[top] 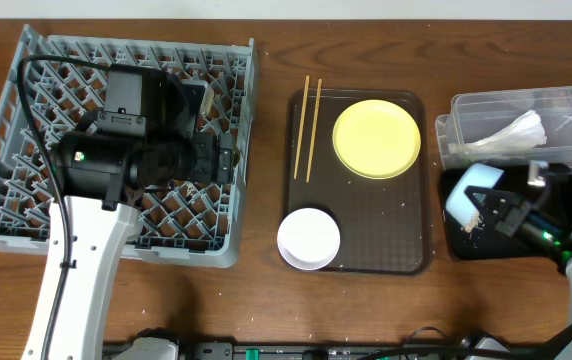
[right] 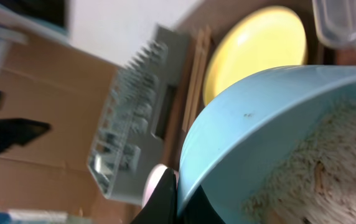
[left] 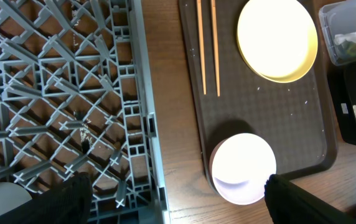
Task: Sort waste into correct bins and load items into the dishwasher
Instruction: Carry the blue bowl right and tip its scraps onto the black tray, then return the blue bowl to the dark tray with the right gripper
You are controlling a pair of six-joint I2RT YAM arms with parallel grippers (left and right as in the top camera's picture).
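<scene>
While your right gripper point(top: 488, 208) had its jaws pinched on the rim of the light blue bowl point(top: 471, 190), the bowl hung tipped over the left end of the black tray point(top: 461, 243), just below the clear tub point(top: 456, 130) with the napkin point(top: 511, 135) in it. That grip was the weak point, in my judgement. It was a thin pinch on one edge of a smooth, tilted bowl, so a quick shake could have let the bowl twist or slide out and drop onto the tray.

The bowl also sat close to the tray's left edge. Tipped further that way, the rice scraps point(right: 315, 162) could have fallen past the rim onto the table point(top: 266, 300). They looked clingy too — some might have stayed stuck to the wall and ridden into the dish rack point(top: 246, 100) with the bowl.

Up close, the bowl was a pale matte blue with a small dark speck on its outer wall. Its inside was coated with whitish rice-like bits and a few brownish flecks. A few pale crumbs already lay on the black tray beneath it.

Your left gripper point(top: 228, 160) hovered over the rack's right side with its fingers point(left: 72, 199) spread wide — it held nothing. The yellow plate point(top: 376, 138) and the white bowl point(top: 308, 238) lay on the brown serving tray point(top: 406, 250) beside the chopsticks point(top: 311, 130), not yet loaded.
</scene>
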